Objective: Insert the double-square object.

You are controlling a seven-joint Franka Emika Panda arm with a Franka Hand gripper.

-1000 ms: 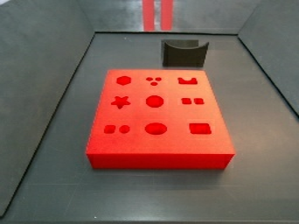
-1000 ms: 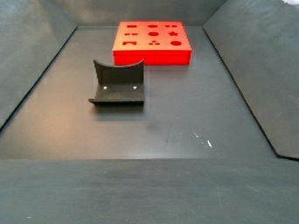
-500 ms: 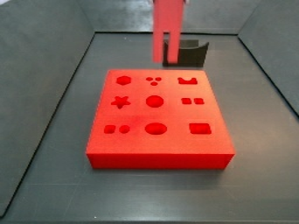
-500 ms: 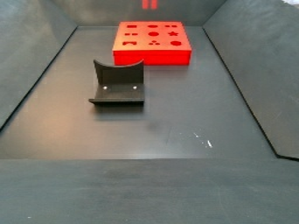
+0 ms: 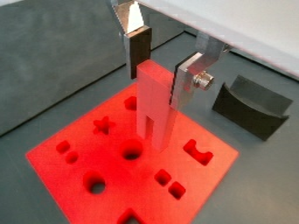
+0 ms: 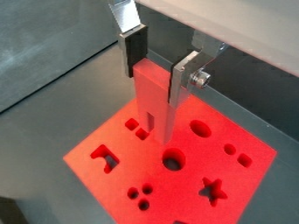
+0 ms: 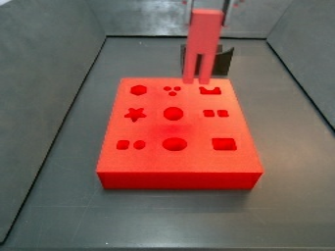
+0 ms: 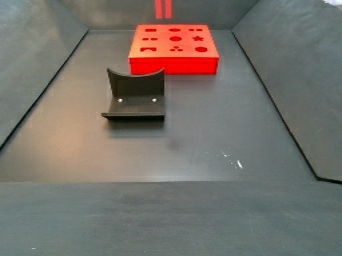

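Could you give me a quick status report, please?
Gripper shut on double-square object, above the red board. Prongs down, not inserted. Fixture apart; path clear.

Matt double-square object; silver metal gripper fingers.

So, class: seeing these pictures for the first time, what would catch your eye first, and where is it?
First, the red board with its shaped cut-outs, bright on the dark floor. Next, the double-square object, held upright above the board in the gripper, prongs down. Last, the dark fixture, standing apart from the board.
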